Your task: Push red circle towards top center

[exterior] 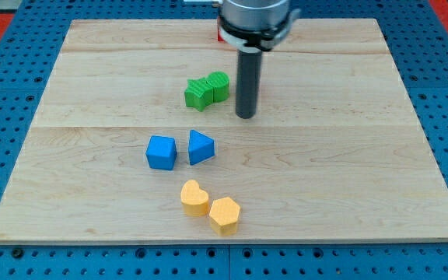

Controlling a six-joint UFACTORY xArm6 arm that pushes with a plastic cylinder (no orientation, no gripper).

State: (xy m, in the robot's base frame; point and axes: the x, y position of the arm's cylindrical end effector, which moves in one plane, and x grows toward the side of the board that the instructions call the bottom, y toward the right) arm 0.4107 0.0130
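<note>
My tip [245, 117] rests on the board just right of two green blocks, a star shape [199, 94] and a rounded one [219, 83] that touch each other. A small red patch [219, 35] shows at the left edge of the arm's body near the view's top centre. The arm hides the rest of it, so I cannot make out its shape. No other red block shows.
A blue cube [161, 152] and a blue triangle [201, 146] sit side by side below the green blocks. A yellow heart [194, 197] and a yellow hexagon [225, 215] touch near the view's bottom. The wooden board [364, 155] lies on a blue pegboard.
</note>
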